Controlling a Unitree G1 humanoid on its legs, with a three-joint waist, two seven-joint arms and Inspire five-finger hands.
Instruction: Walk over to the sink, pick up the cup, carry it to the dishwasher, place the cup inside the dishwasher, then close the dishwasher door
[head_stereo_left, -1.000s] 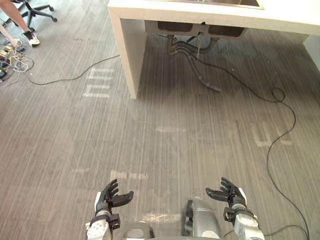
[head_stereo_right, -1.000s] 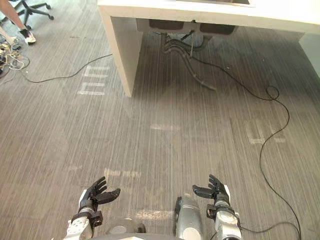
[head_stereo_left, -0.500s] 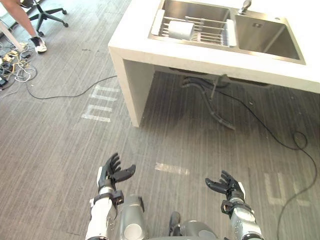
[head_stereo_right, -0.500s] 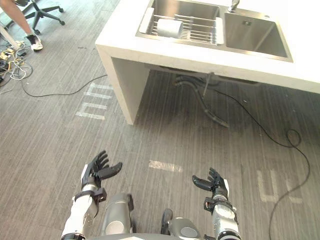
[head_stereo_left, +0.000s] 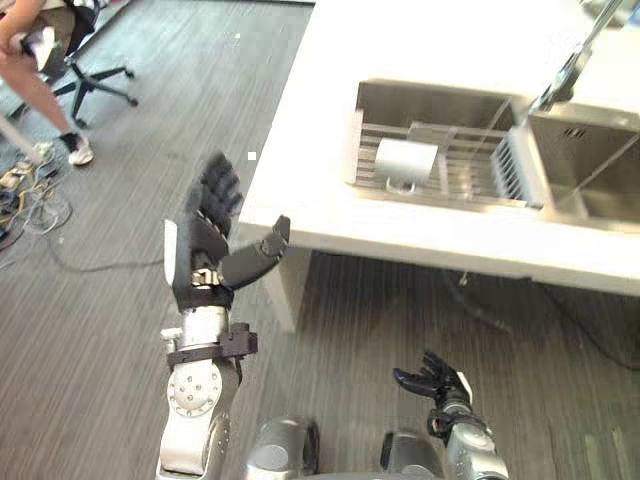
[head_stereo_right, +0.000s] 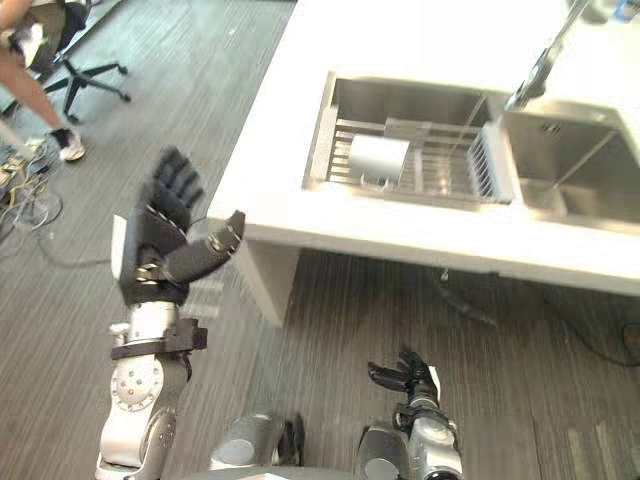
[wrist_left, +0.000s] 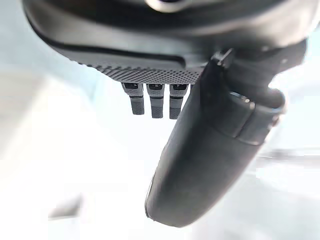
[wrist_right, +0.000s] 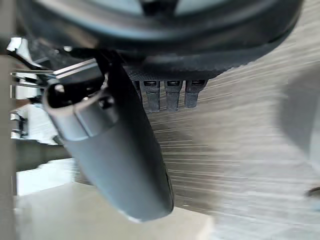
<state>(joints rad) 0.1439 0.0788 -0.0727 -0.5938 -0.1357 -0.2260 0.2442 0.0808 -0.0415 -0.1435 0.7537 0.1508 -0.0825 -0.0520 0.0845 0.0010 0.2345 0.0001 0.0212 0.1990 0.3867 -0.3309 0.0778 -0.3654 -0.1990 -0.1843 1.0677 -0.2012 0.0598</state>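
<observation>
Left hand (head_stereo_left: 200, 245): raised beside table (head_stereo_left: 400, 50) near-left corner, fingers spread, empty. Right hand (head_stereo_left: 437, 383): low over floor (head_stereo_left: 100, 330), fingers loosely open, empty. Cup (head_stereo_left: 405, 162): on its side on rack (head_stereo_left: 470, 170), sink (head_stereo_left: 440, 95) left basin.

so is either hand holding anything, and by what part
Nothing is held. The left hand is raised and open, the right hand low and open; the cup lies on the rack in the sink.
</observation>
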